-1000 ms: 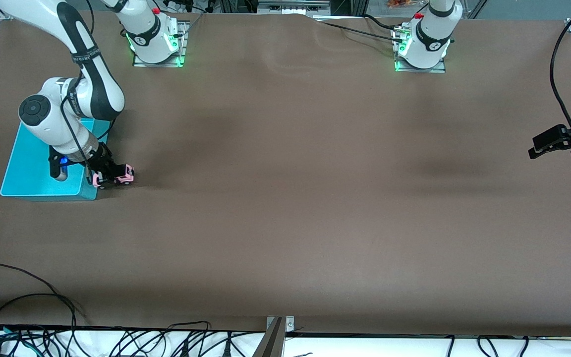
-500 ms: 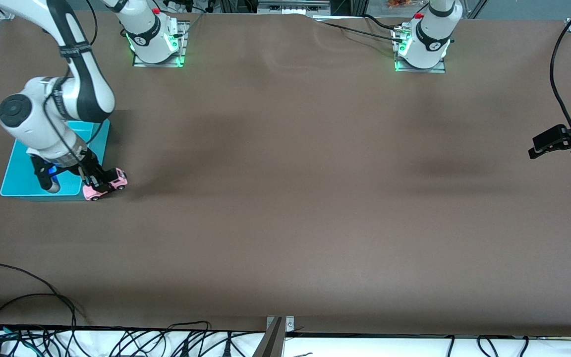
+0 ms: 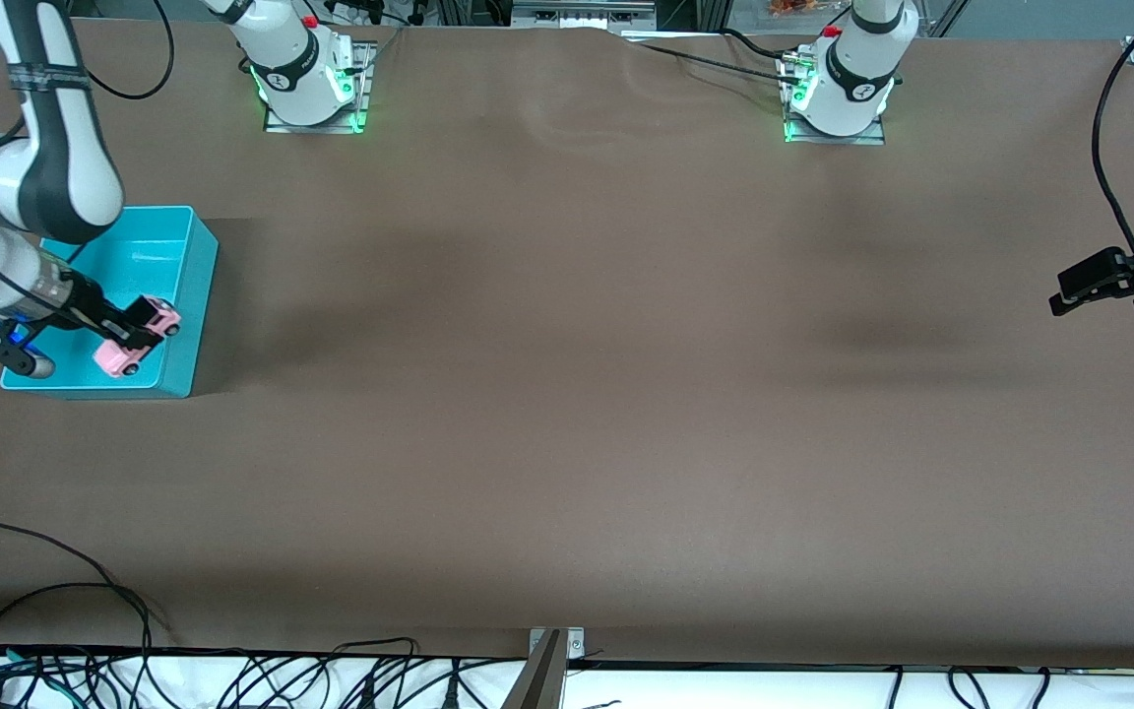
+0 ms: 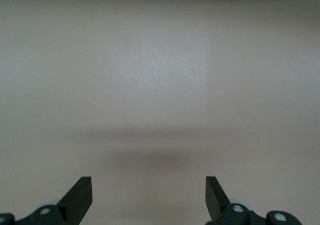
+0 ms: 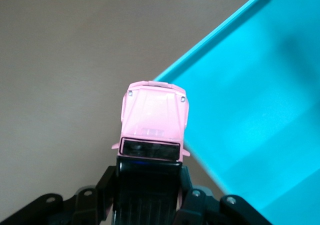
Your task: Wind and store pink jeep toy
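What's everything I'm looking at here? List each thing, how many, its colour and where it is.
Toy jeep: one, pink with black roof, held in the air over the bin.
Bin: one, teal, on the table at the right arm's end.
Table: one, brown cover.
Cables: several, black, along the table edge nearest the front camera.
Right gripper: one, black, shut on the toy jeep over the bin.
Left gripper: one, black, open, waiting over the left arm's end of the table.
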`<state>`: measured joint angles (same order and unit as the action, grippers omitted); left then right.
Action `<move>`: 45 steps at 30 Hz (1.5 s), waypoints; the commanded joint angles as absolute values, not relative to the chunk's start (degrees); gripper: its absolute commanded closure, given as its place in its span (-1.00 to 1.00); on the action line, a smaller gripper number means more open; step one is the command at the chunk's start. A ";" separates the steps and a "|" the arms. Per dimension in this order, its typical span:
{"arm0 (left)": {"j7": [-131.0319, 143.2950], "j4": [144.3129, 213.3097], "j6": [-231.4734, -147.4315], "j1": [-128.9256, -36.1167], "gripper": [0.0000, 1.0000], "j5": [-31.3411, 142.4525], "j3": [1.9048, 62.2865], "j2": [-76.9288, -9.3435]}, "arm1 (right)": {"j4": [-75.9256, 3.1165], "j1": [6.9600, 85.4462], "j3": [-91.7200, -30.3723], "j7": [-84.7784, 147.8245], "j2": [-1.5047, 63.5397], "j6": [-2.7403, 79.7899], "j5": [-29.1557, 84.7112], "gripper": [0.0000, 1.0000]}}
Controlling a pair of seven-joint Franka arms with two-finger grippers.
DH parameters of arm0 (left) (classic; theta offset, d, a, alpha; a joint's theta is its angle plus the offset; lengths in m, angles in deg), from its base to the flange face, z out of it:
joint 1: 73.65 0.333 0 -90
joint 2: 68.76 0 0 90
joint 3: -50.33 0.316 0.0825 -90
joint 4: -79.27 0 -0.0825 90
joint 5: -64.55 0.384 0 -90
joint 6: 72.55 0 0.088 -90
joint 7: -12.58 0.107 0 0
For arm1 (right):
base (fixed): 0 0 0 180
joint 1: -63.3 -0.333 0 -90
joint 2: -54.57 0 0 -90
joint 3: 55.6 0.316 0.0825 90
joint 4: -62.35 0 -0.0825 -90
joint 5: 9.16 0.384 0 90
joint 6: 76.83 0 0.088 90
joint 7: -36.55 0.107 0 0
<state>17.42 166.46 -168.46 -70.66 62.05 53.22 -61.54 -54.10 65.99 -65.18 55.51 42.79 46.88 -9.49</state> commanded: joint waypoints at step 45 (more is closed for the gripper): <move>18.56 166.81 -168.09 -70.48 -1.00 61.47 53.06 -61.81 | -66.40 78.42 -69.74 41.92 41.65 48.84 -26.56 1.00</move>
<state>17.42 166.46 -168.46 -70.68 62.05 53.20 -61.52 -62.63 78.12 -69.02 42.36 38.84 44.80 -25.14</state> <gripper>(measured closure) 0.000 0.463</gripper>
